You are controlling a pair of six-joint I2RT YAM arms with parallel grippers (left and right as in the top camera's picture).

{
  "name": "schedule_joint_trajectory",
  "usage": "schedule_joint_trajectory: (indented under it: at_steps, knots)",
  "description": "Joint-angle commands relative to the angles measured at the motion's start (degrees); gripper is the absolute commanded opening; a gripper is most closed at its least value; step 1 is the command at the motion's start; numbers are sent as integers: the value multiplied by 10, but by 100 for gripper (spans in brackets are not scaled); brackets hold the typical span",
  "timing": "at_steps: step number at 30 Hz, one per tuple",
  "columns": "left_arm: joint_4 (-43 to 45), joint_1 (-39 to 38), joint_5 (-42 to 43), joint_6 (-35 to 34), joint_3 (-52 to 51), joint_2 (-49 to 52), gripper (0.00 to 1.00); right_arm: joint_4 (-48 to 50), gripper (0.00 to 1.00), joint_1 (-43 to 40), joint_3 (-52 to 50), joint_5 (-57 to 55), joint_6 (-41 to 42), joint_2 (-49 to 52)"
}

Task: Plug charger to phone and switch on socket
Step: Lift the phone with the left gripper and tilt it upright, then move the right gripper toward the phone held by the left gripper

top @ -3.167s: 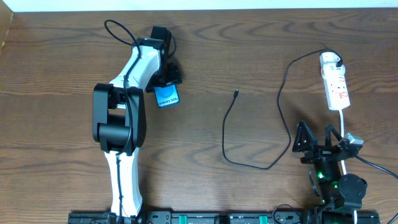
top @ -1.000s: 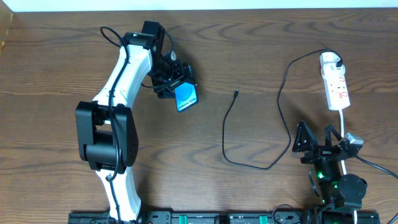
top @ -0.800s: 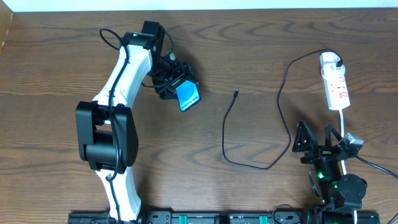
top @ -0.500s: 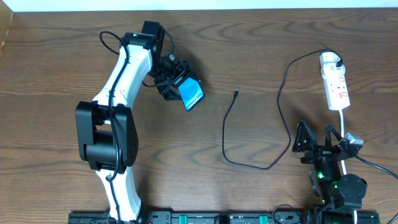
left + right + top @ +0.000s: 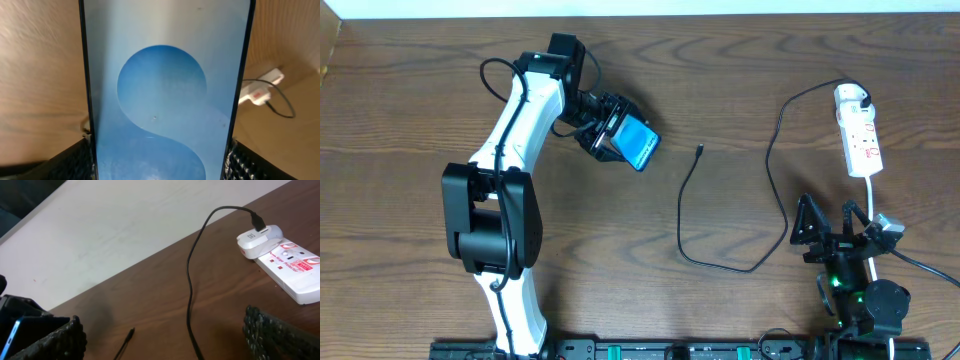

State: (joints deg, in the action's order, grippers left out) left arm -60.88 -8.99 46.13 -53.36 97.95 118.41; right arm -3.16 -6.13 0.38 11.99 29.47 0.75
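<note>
My left gripper is shut on the phone, holding it by its long edges left of table centre. In the left wrist view the blue screen fills the frame between the dark fingers. The charger's black connector tip lies on the wood a short way right of the phone. Its cable loops down, then up to the white plug seated in the socket at the far right. My right gripper stands open below the socket, nothing between its fingers. The right wrist view shows the tip, the cable and the socket.
The socket's white cord runs down past my right gripper. A pale wall or table edge borders the far side of the wooden table. The rail with the arm bases lines the near edge.
My left arm has carried the phone to the right, toward the connector tip, turning it a good deal. The right arm, cable and socket have not moved.
</note>
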Motion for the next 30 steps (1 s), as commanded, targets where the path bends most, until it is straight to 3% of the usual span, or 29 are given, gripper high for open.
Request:
schedule_joint_trajectory:
  at_steps: [1, 9, 19, 30]
  knots:
    - [-1, 5, 76, -42, 5, -13, 73, -2, 99, 2, -1, 3, -8, -1]
    - [-1, 5, 148, -70, 5, -13, 73, -2, 99, 2, -1, 3, -8, -1]
    - [-1, 5, 164, -118, 5, -13, 73, -2, 99, 2, -1, 3, -8, -1]
    - [-1, 5, 165, -124, 5, -13, 73, 0, 99, 2, -1, -1, -8, -1]
